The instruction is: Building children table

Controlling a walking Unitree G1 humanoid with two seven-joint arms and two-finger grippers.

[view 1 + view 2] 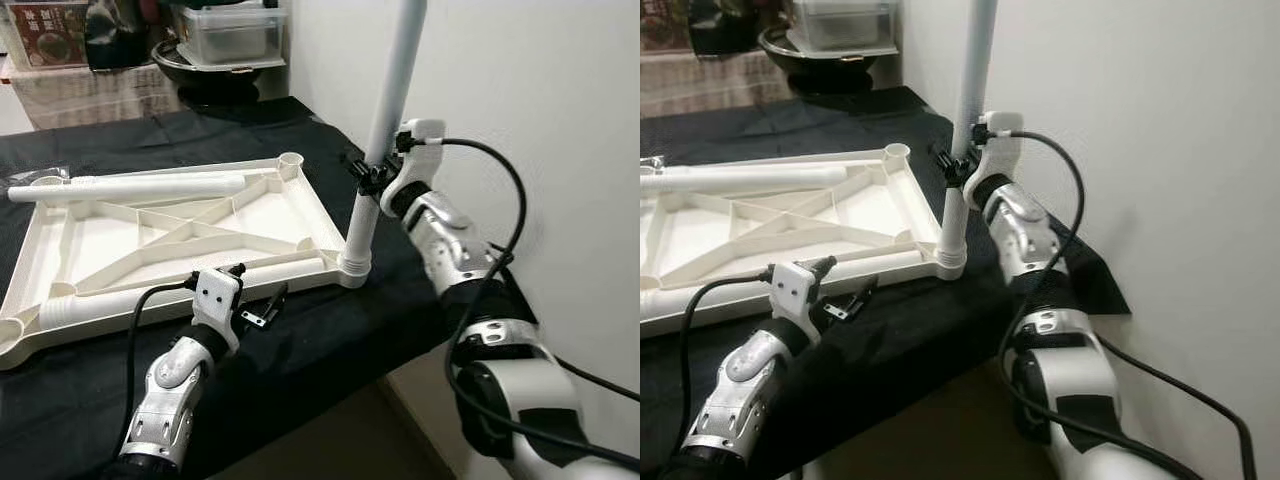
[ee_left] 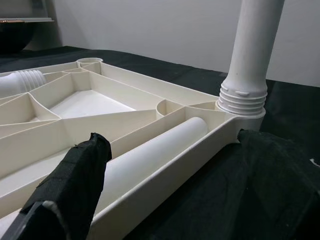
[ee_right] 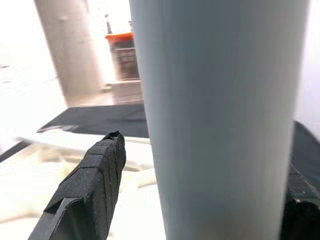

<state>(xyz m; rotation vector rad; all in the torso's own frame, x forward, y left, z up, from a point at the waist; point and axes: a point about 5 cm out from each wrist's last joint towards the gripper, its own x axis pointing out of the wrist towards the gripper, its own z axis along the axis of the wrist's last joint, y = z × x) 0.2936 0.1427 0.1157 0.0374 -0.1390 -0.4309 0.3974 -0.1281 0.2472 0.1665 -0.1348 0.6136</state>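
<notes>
The white plastic table top (image 1: 30, 250) lies upside down on a black cloth. One white leg (image 1: 385, 100) stands upright in its near right corner socket (image 1: 355, 265). My right gripper (image 1: 370, 178) is open around that leg, partway up; one finger (image 3: 90, 185) stands a small gap off it. A second leg (image 1: 100, 302) lies along the top's front rail, and a third (image 1: 130, 187) lies across the back. My left gripper (image 1: 255, 290) is open just off the front rail, near the end of the second leg (image 2: 150, 160).
The cloth-covered table (image 1: 330, 340) ends close in front of me and on the right, beside a white wall (image 1: 540, 100). A clear box on a dark bowl (image 1: 230, 40) and other clutter stand at the back.
</notes>
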